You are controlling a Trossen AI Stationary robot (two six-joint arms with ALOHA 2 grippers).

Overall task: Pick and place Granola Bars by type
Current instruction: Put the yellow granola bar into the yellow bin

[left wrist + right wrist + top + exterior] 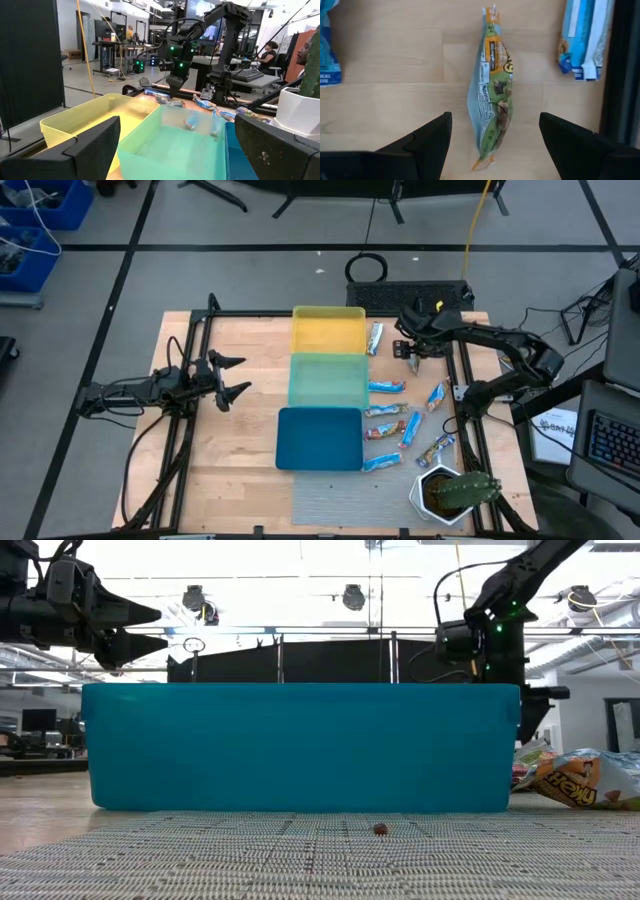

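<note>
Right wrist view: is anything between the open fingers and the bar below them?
Nothing visible. The right gripper hangs open above a granola bar lying on bare wood, its fingers either side; the neighbouring bars lie clear of it.

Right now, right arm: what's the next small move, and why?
Probably lower straight down, then close. The right end effector hangs open over a granola bar lying on the bare table, the bar centred between its fingers and untouched. The left end effector waits open beside the trays.

Bright overhead lighting, backlit low view
</note>
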